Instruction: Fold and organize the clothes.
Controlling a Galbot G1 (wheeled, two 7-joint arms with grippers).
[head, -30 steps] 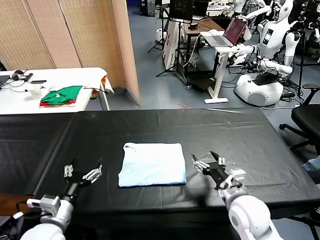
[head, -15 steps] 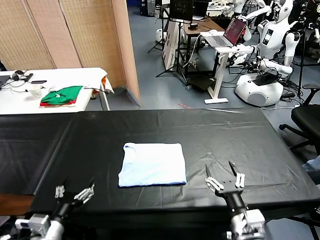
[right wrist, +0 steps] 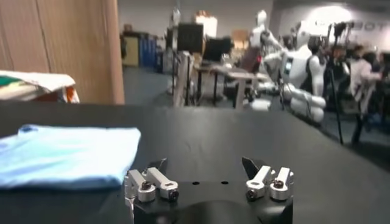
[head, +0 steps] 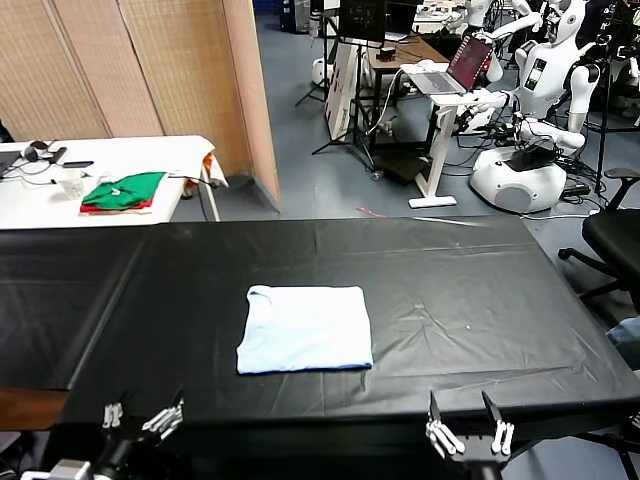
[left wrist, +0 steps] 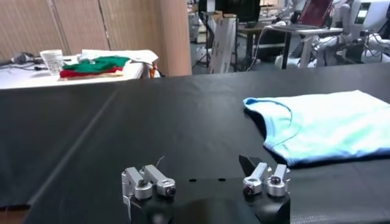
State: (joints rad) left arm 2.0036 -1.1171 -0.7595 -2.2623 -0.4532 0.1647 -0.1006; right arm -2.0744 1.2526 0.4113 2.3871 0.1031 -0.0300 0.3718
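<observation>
Black table (head: 480,290) carries the folded blue T-shirt (head: 305,328); left gripper (head: 140,415) and right gripper (head: 468,432) sit at its near edge, jaws wide, empty. Folding looks finished; nothing remains.

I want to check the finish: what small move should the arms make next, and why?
Probably just finish retracting and park. The T-shirt already lies folded into a neat rectangle on the black table, and the left gripper and right gripper are open, empty, at the near edge.
</observation>
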